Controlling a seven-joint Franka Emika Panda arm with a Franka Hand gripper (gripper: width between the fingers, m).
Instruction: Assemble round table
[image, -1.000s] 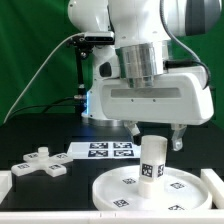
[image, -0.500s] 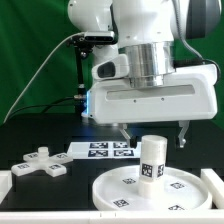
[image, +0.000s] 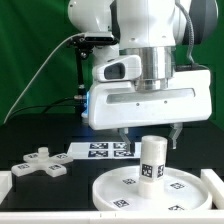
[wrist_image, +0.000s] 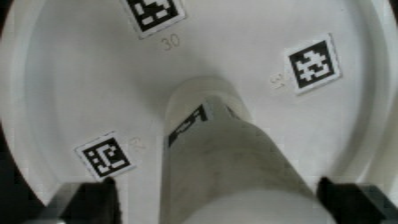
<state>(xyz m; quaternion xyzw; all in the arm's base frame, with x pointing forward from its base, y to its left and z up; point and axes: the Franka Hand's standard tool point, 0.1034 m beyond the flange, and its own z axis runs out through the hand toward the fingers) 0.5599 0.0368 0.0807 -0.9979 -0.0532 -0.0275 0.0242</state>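
The white round disc (image: 113, 186) lies at the front of the table with its rim up. The short thick cylinder leg (image: 152, 158) stands upright on its middle, a tag on its side. The cross-shaped foot piece (image: 38, 163) lies flat at the exterior view's left. My gripper (image: 149, 132) hangs open with its fingers on either side of the leg's top. In the wrist view the leg (wrist_image: 222, 150) rises from the disc (wrist_image: 71, 80) between my two dark fingertips (wrist_image: 86, 200), with gaps on both sides. My gripper (wrist_image: 217, 205) holds nothing.
The marker board (image: 100, 150) lies flat on the black table behind the disc. A white rim piece (image: 8, 180) shows at the front left corner, another (image: 214, 178) at the front right. A green backdrop and a cable stand behind the arm.
My wrist has turned about its vertical axis, so the fingers stand wider apart in the exterior view. The leg, disc and foot piece have not moved.
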